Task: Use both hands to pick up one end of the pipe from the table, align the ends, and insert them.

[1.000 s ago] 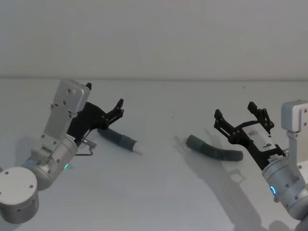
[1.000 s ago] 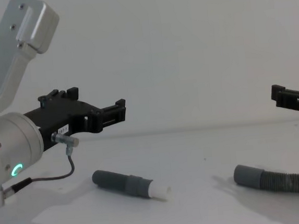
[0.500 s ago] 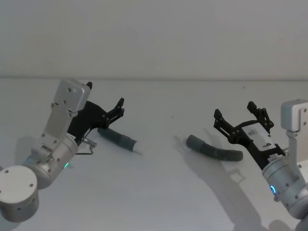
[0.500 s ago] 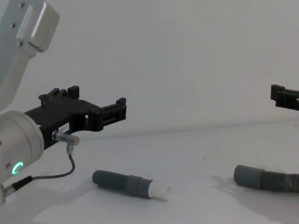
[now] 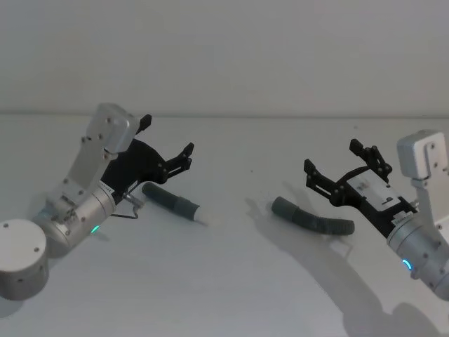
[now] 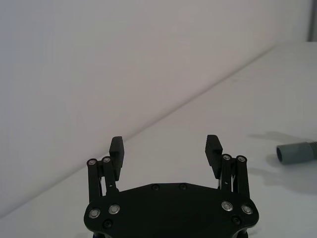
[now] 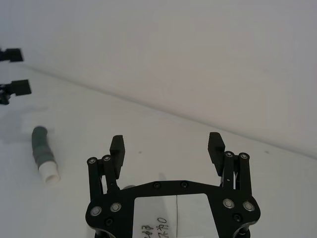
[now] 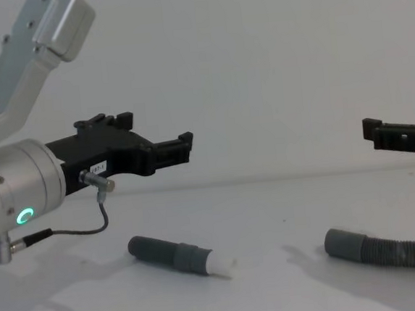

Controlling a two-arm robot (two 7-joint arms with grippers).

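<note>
Left tool (image 5: 167, 135) and right tool (image 5: 331, 155), both black and two-fingered, were spread wide with nothing between their fingers; each hung above the desk (image 5: 231, 281), clear of the pipe (image 5: 323, 225). Compared with half a second before, the left tool had advanced a little towards the middle of the desk and risen slightly. The right tool had edged inward towards the left one. The fingers were as widely parted as before, and the pipe lay unmoved.

The two ends of the pipe lay on the desk, well apart, roughly facing each other across a bare gap. The sleeve end (image 5: 172, 203) lay below the left tool. Its long axis ran from far-left to near-right, and its white tip (image 5: 205, 219) pointed right and towards the robot. The cuff end (image 5: 284, 208) lay below and just left of the right tool. Its mouth faced left, and the corrugated hose trailed rightward from it under the right tool. No stretch of pipe joined the two ends.

The left wrist view showed the cuff end (image 6: 296, 153) beyond the left tool (image 6: 165, 144). The right wrist view showed the sleeve end (image 7: 43, 154) beyond the right tool (image 7: 166, 141).

The desk was matte white and carried soft shadows of the arms. It met a plain pale wall (image 5: 224, 56) behind.
</note>
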